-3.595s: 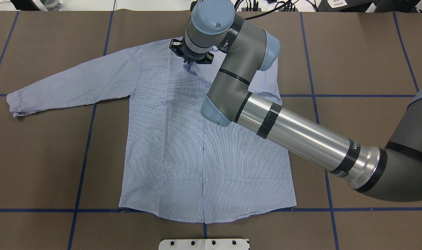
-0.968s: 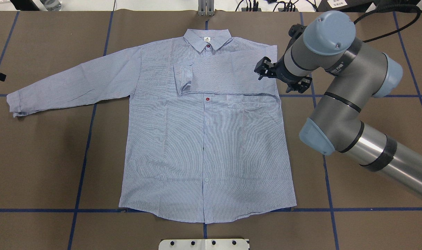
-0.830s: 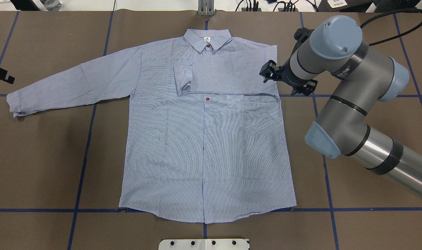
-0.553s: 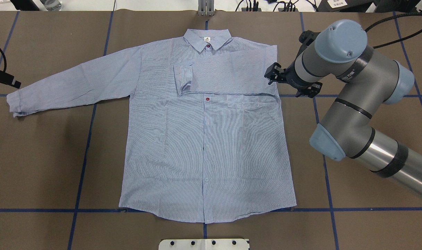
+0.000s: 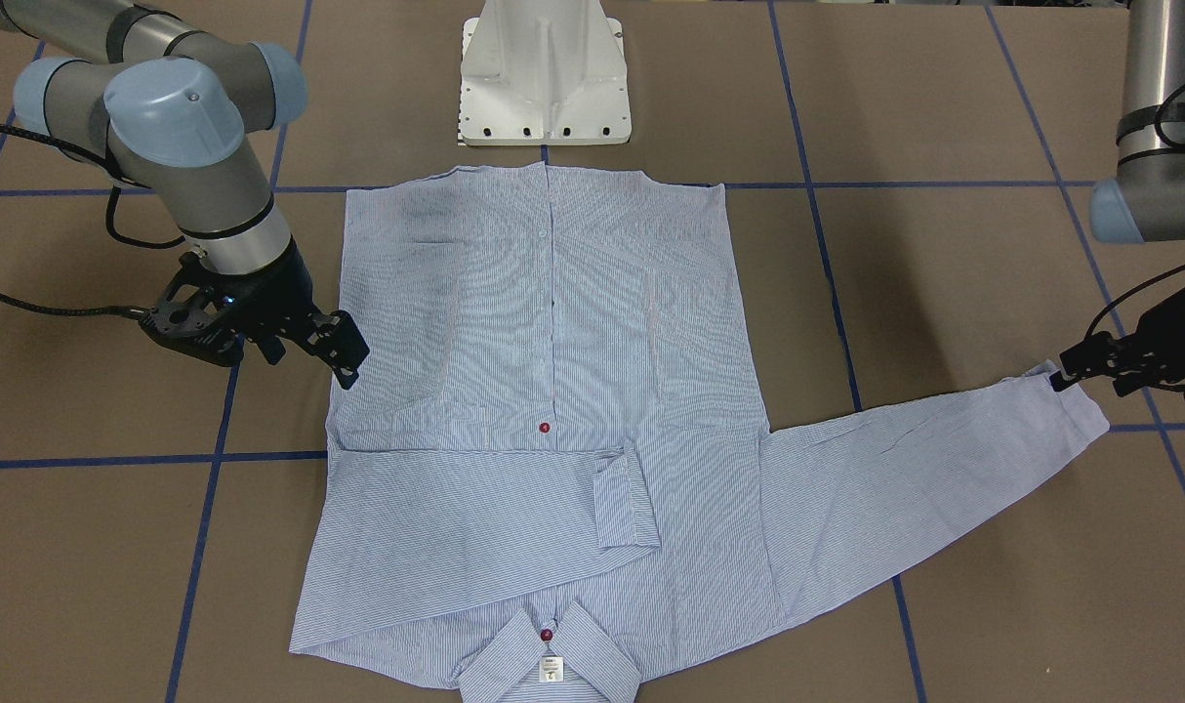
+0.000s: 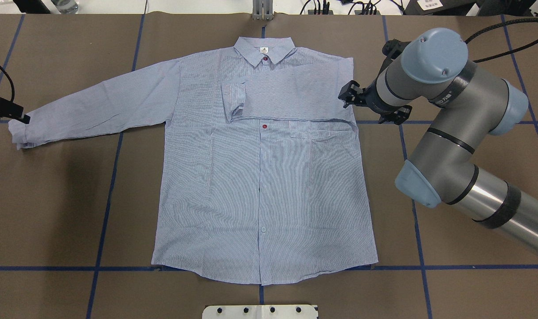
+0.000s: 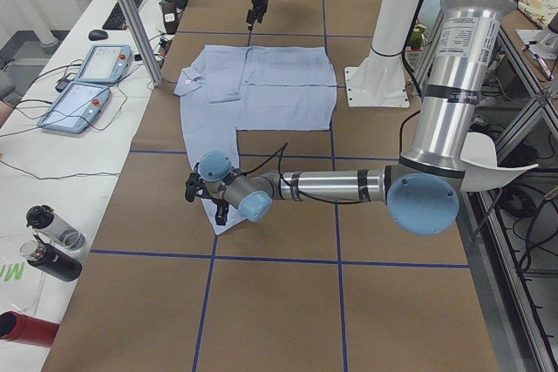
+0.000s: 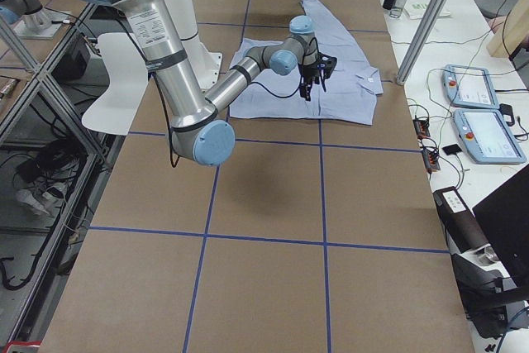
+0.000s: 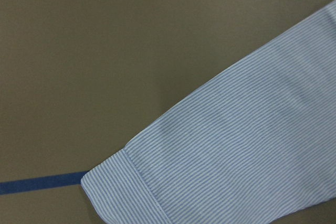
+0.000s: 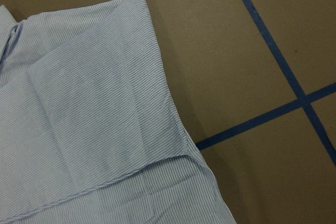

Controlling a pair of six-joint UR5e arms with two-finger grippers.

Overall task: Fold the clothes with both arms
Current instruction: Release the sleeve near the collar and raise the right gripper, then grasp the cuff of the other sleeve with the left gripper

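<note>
A brown table (image 6: pixel 52 199) marked with a grid of blue tape lines carries 1 light blue striped shirt (image 6: pixel 260 186), spread flat, front up, at the middle. Its hem lies toward the robot's edge and its collar toward the far edge. The right arm (image 6: pixel 446 115) reaches in from the right edge, bent over the table beside the shirt's shoulder. The left arm (image 5: pixel 1154 146) reaches out to the left edge. A white base (image 5: pixel 546 78) stands at the robot's edge, just beyond the hem. The sleeve (image 6: pixel 291 95) on the robot's right is folded across the chest, its cuff (image 6: pixel 234 99) ending past the button line. The other sleeve (image 6: pixel 96 106) lies straight out toward the left edge. The right gripper (image 5: pixel 331 344) hangs just off the shirt's right side, beside the folded shoulder, jaws apart and holding nothing. The left gripper (image 5: pixel 1088 379) is at the far corner of the outstretched sleeve's cuff (image 6: pixel 18 133), jaws apart; whether it touches the cloth cannot be told. The collar (image 6: pixel 263 48) lies flat and closed. A pocket (image 6: pixel 322 133) sits just below the folded sleeve. 2 red buttons show, 1 at the collar (image 6: pixel 265 58) and 1 under the folded sleeve's edge (image 6: pixel 265 126). A small white label (image 5: pixel 551 669) sits inside the collar.
</note>
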